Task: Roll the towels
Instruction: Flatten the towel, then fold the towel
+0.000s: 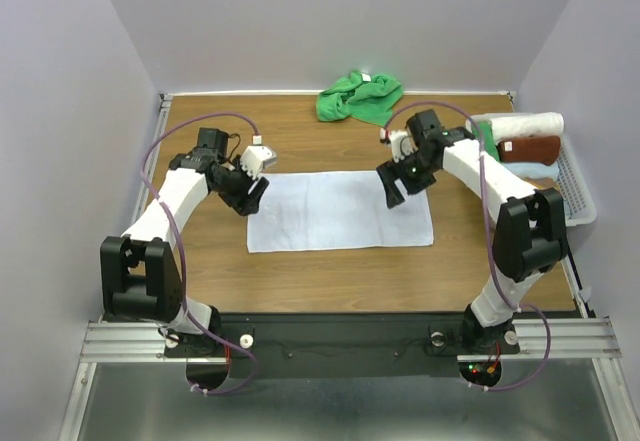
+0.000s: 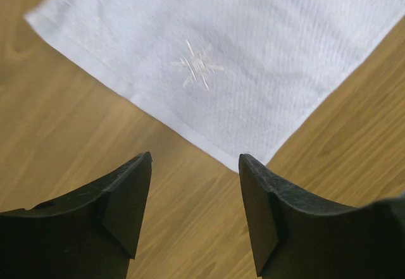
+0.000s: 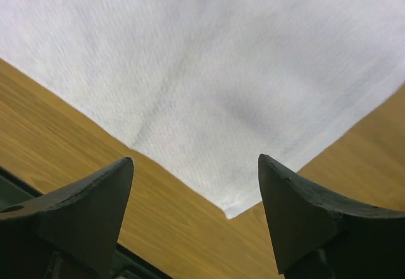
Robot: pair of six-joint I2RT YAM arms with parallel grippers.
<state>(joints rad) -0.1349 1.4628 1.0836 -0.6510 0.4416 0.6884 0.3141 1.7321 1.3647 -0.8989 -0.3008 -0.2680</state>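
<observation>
The pale bluish-white towel [image 1: 340, 211] lies spread flat on the wooden table. My left gripper [image 1: 252, 196] hovers over its far left corner, and my right gripper [image 1: 392, 193] hovers over its far right part. In the left wrist view the left gripper [image 2: 195, 159] is open above bare wood, with the towel [image 2: 253, 51] just ahead and one corner close to the right fingertip. The right gripper [image 3: 196, 162] is open too, the towel [image 3: 209, 70] ahead and its corner between the fingers, lower down. The green towel [image 1: 358, 97] sits crumpled at the back edge.
A white basket [image 1: 580, 196] at the right edge holds a cream-white rolled towel [image 1: 525, 123] and a brown rolled towel [image 1: 530, 149]. Grey walls close off the back and both sides. A metal rail [image 1: 330, 339] carries both arm bases at the front.
</observation>
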